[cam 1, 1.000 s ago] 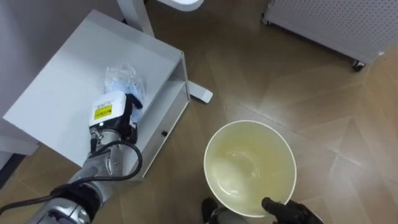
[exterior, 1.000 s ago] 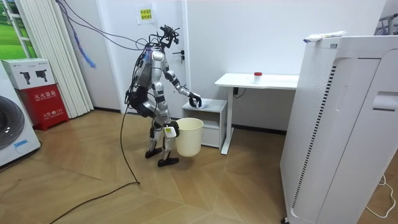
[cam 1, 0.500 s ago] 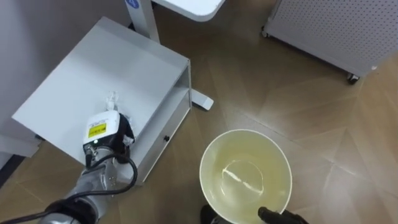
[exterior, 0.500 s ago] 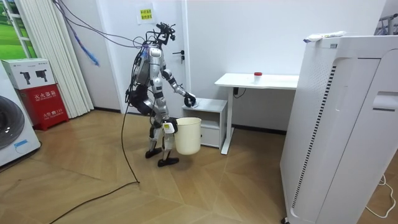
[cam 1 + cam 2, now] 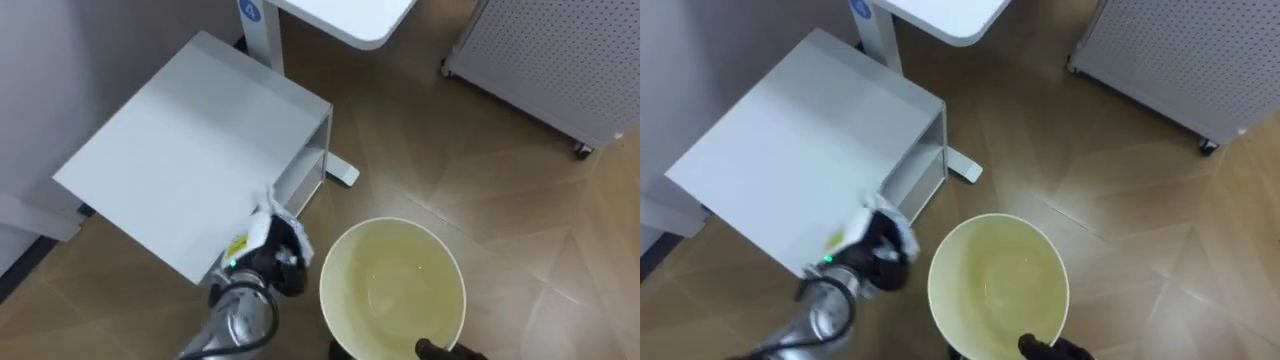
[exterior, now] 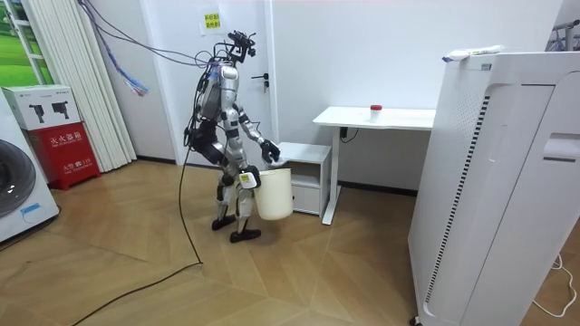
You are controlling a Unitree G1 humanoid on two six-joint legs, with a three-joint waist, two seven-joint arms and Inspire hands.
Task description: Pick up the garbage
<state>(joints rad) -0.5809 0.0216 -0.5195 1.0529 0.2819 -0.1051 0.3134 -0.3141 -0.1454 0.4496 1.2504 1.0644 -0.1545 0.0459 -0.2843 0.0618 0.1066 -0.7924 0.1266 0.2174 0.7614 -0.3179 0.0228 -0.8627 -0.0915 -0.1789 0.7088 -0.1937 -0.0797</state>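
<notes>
The left hand hangs between the edge of the low white box-shaped cabinet and the pale yellow round plastic bucket. Its fingers look curled round the crumpled clear plastic garbage, though blur hides most of it. The right hand grips the bucket's near rim, holding its mouth up beside the cabinet, probably to catch the drop.

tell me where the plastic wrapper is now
In the left eye view the wrapper is in the left robot hand, between the white cabinet and the bucket, beside its rim.
</notes>
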